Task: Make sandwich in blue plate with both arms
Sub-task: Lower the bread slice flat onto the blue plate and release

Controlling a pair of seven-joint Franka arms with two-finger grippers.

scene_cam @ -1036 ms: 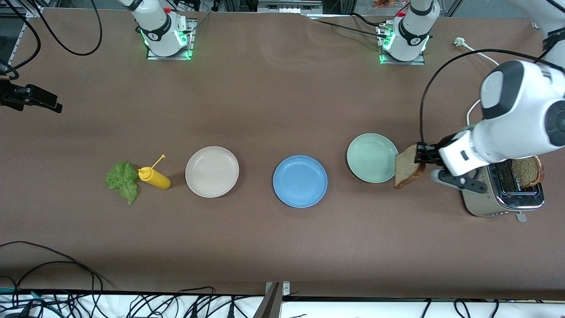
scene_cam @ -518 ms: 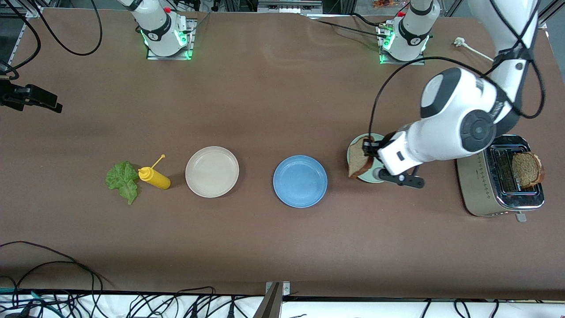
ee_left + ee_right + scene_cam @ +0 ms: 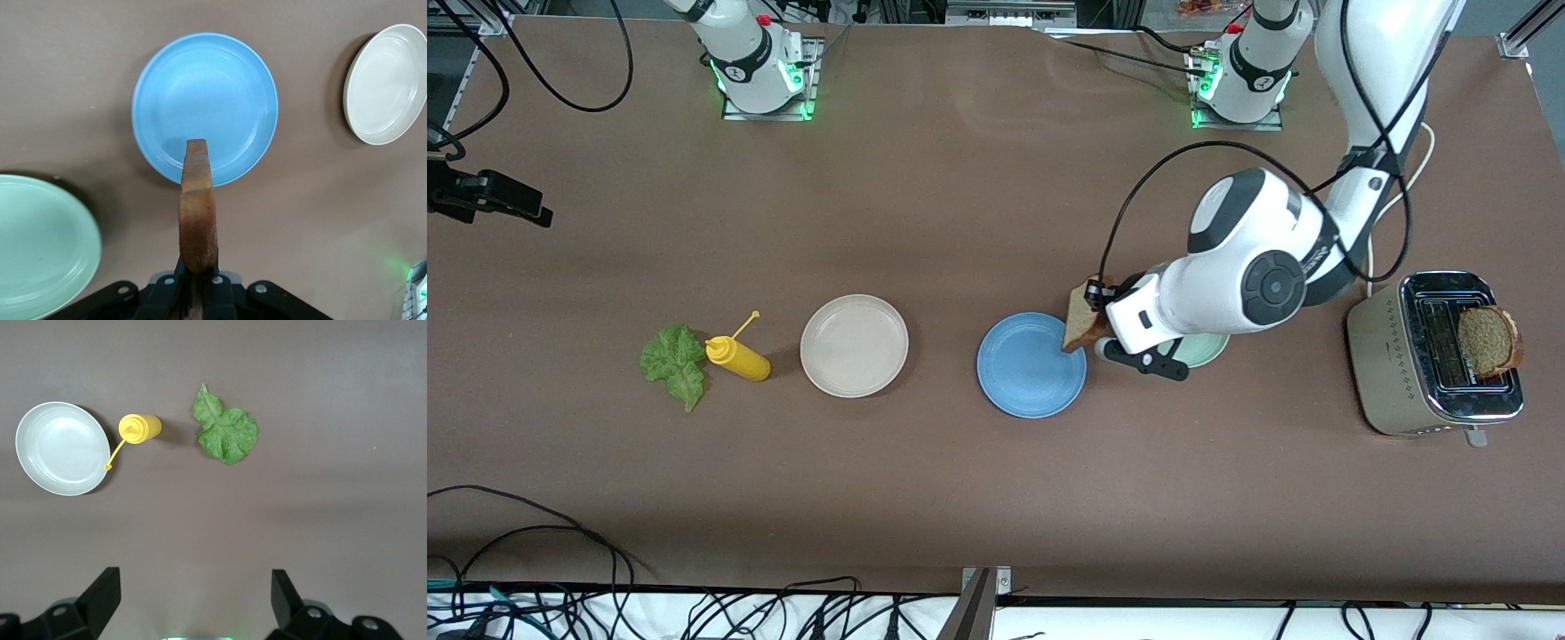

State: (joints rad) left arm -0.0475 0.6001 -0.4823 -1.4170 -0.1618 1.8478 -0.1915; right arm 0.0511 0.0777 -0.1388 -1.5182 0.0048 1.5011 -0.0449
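My left gripper (image 3: 1096, 313) is shut on a brown bread slice (image 3: 1082, 322), held on edge over the rim of the blue plate (image 3: 1032, 366) at its left-arm-end side. In the left wrist view the slice (image 3: 197, 200) sticks out from the gripper (image 3: 197, 267) over the blue plate (image 3: 220, 93). A second slice (image 3: 1487, 340) stands in the toaster (image 3: 1400, 373). The lettuce leaf (image 3: 673, 363) lies at the right arm's end of the table. My right gripper (image 3: 193, 577) is open and empty, high over the table near the lettuce (image 3: 227, 433); it is at the left edge of the front view.
A yellow squeeze bottle (image 3: 738, 357) lies beside the lettuce. A beige plate (image 3: 854, 345) sits between the bottle and the blue plate. A pale green plate (image 3: 1211, 352) is mostly hidden under the left arm. Cables run along the table edges.
My left arm has carried the bread slice from beside the toaster, past the green plate, to the blue plate's rim. The right arm has not visibly moved.
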